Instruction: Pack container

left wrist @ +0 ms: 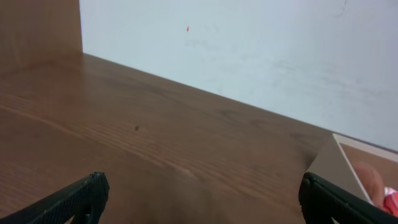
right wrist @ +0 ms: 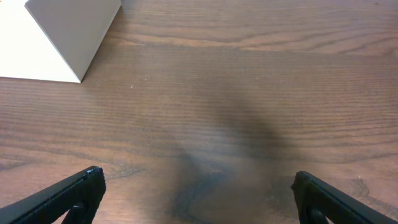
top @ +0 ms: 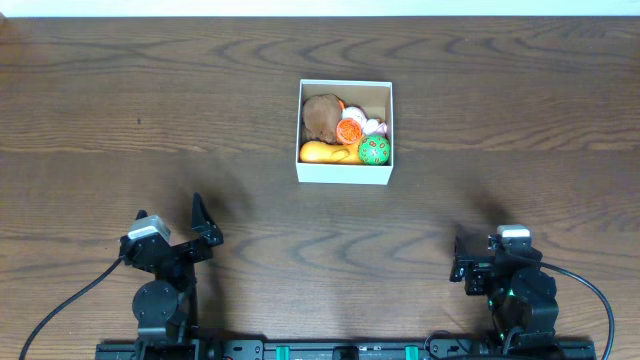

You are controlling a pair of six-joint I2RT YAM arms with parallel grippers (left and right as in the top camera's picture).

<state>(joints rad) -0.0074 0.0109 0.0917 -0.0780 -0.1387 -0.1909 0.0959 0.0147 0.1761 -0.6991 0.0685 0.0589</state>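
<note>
Container (top: 345, 172) holds toys (top: 374, 150); none seen outside it. Left gripper (left wrist: 199, 202) and right gripper (right wrist: 198, 196) sit well apart from it, fingers spread and empty. Packing apparently complete.

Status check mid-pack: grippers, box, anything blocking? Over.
Left gripper open, empty. Right gripper open, empty. Container mid-table, toys inside. Nothing seen between arms and container.

The only obstacle on the desk (top: 100, 120) is the container (top: 345, 172), midway across, nearer the far edge. Open wood surrounds it on every side.
</note>
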